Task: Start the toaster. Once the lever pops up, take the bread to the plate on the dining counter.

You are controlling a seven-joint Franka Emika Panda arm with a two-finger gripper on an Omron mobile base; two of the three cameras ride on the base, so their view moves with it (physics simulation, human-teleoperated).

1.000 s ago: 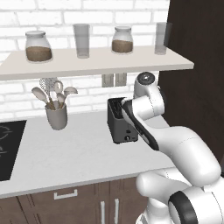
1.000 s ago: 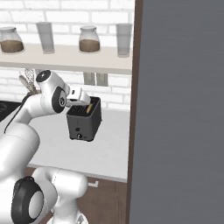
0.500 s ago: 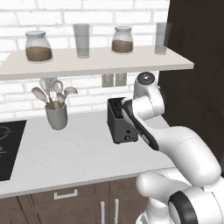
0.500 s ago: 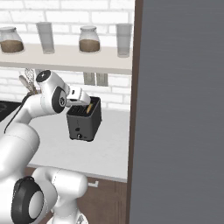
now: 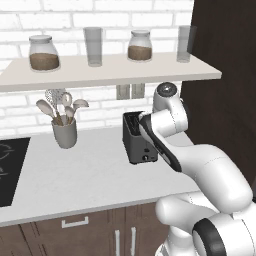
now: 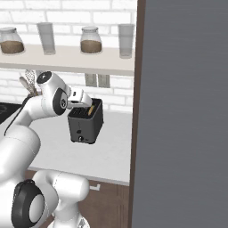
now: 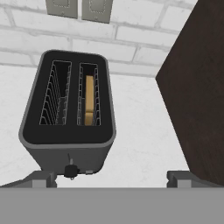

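The black two-slot toaster (image 5: 138, 141) (image 6: 85, 123) (image 7: 68, 107) stands on the grey-white counter near the brick wall. The bread (image 7: 89, 100) sits upright in the right-hand slot in the hand view, and its tan edge (image 6: 90, 110) peeks out in the right base view. The small round knob (image 7: 70, 170) is low on the toaster's front face. My gripper (image 6: 84, 103) (image 7: 112, 179) hovers just above the toaster's front edge, open, with nothing between its fingertips (image 7: 41, 179). The plate and the dining counter are out of view.
A tall dark cabinet (image 5: 225, 75) (image 7: 197, 87) stands close on the toaster's right. A utensil holder (image 5: 65, 132) is to its left, and a black cooktop (image 5: 10, 170) beyond that. A shelf (image 5: 110, 70) with jars and glasses hangs overhead. Wall outlets (image 7: 78, 8) are behind the toaster.
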